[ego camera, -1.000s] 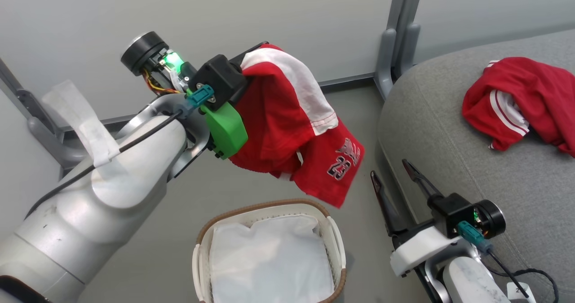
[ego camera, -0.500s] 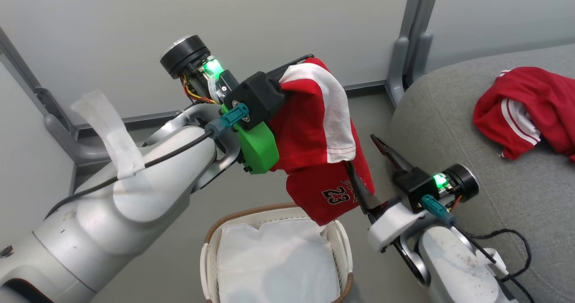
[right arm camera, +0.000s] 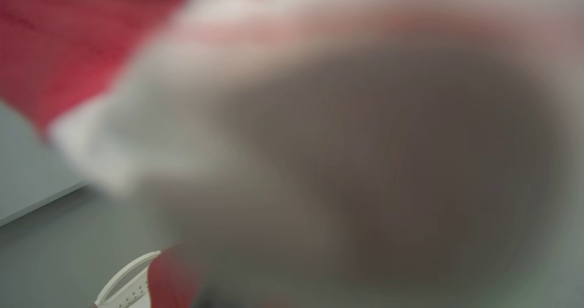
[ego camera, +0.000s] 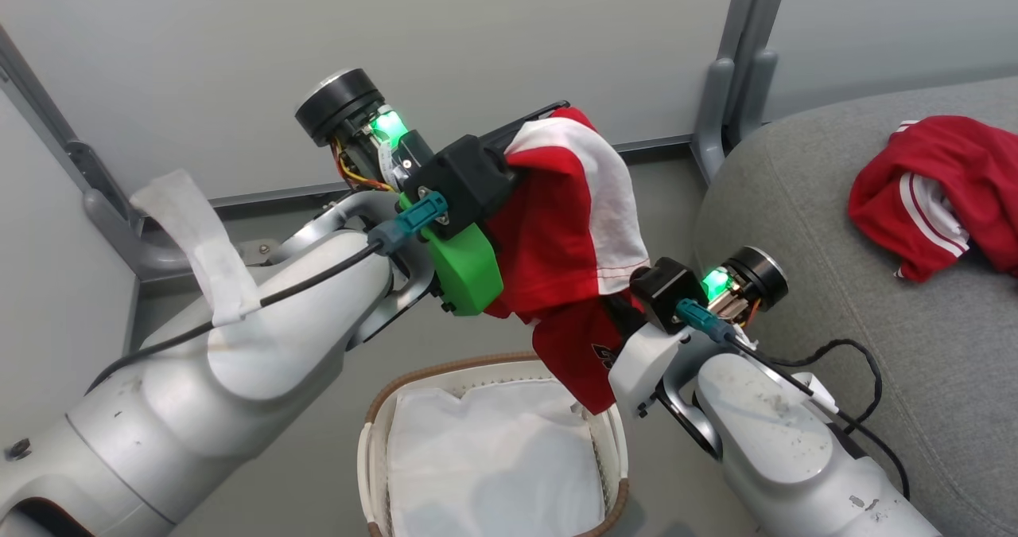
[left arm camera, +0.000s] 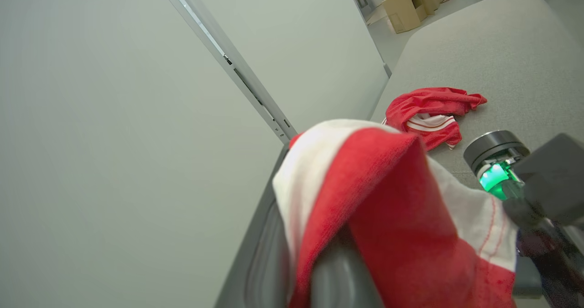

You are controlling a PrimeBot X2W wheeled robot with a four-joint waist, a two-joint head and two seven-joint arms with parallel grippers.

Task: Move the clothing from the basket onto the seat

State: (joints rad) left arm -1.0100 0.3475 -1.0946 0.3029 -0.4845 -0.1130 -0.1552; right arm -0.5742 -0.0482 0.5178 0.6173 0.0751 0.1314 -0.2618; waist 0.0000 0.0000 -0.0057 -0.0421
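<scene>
- Left claw (ego camera: 534, 123): clamped on the top of a red soft-fabric garment with a white panel (ego camera: 557, 243). The cloth is draped over its fingers and held raised.
- Long axis of the held garment: hung straight down. The lower hem is brought just above the rim of the small oval white perforated plastic basket with a brown woven rim (ego camera: 445, 366), in which a plain white sheet (ego camera: 493, 457) is laid.
- Right claw (ego camera: 627, 316): pressed into the hanging lower part from the seat side. Its fingers are buried in fabric, so apart or together cannot be told.
- Large grey fabric-upholstered seat cushion (ego camera: 835, 227): set to the robot's right of the held garment, and the right arm is judged the nearer to it.
- Second red garment with white stripes (ego camera: 938, 195): laid crumpled on the seat.
- Coming move: judged a rightward carry.
</scene>
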